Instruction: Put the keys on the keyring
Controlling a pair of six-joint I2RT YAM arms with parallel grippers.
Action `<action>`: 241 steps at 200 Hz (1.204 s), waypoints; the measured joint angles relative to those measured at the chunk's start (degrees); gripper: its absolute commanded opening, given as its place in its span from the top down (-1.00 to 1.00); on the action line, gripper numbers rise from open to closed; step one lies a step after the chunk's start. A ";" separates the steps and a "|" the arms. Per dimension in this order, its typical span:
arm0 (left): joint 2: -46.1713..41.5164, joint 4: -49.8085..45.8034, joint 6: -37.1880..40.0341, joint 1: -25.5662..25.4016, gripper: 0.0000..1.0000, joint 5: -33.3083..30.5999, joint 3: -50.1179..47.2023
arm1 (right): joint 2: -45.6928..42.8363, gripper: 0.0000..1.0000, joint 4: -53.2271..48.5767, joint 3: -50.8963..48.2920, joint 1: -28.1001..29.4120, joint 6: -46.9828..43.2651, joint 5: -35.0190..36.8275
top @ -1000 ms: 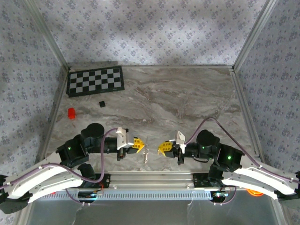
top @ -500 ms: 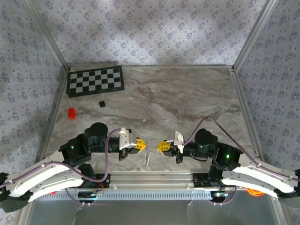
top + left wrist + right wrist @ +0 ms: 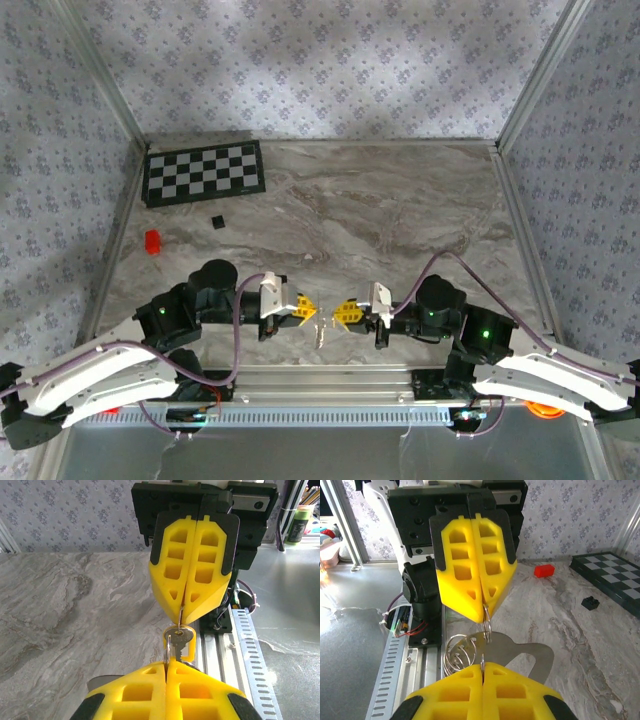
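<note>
Pressed tight together, both pairs of my jaws meet almost tip to tip over the near edge of the grey marbled surface [image 3: 400, 220], just beyond the ribbed aluminium rail [image 3: 330, 378] in front of my bases. My left jaws pinch the thin silvery wire keyring [image 3: 460, 654]. One loop of it stands at their yellow tips in the right wrist view, and the rest hangs down as a loose coil of rings towards the rail side. My right jaws are clamped shut too, and the small silver metal key [image 3: 178, 635] sits at their tips with its holed head towards them. A rim of yellow plastic shows just beneath that head. The blade hangs free below the head. From the left wrist, a fine upright edge of wire rises from my left jaws and touches the side of the key's head; I cannot tell whether it passes through the hole. From above, key and keyring read as one small silver glint between the two yellow tips. Well away, towards the far left corner, lie a small red block [image 3: 152, 241], a small black cube [image 3: 217, 222] and a black-and-white checkerboard mat [image 3: 204, 172].
</note>
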 measured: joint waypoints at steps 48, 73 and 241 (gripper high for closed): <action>0.39 0.07 0.00 0.00 1.00 0.26 0.00 | 0.00 1.00 0.52 0.00 0.35 -0.37 0.02; 0.39 0.07 0.00 0.00 1.00 0.63 0.00 | 0.07 1.00 1.01 0.00 0.35 -0.44 0.04; 0.79 0.24 0.00 -0.28 1.00 0.87 -0.02 | 0.61 1.00 2.54 0.00 0.52 -0.63 0.70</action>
